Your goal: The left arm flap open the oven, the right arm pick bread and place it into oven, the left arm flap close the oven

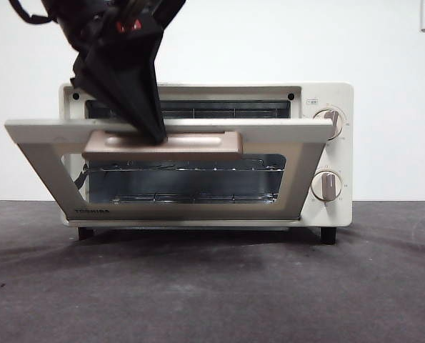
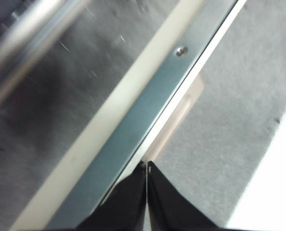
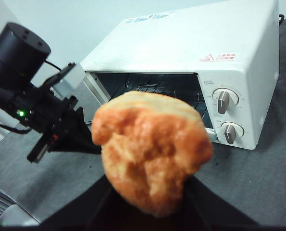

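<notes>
The oven (image 1: 326, 153) stands on a dark grey table (image 1: 212, 286) before a white wall (image 1: 269, 43), its door (image 1: 33, 153) half lowered, lettered TOSHIBA. The left gripper (image 1: 155, 132), jaws pressed together, touches the handle (image 1: 176, 145). The right gripper (image 3: 150, 202) clasps the bread (image 3: 150, 151) well away from the oven's front.

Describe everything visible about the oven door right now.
The oven door is a cream-white frame around a dark glass window, with a taupe bar handle along its upper edge and TOSHIBA lettering near its bottom hinge. It hangs partly open, tilted outward from the oven, showing the wire rack inside. The left end effector, its jaws shut, presses its tip against the handle. The left wrist view shows the door's grey metal inner strip with one screw.
</notes>
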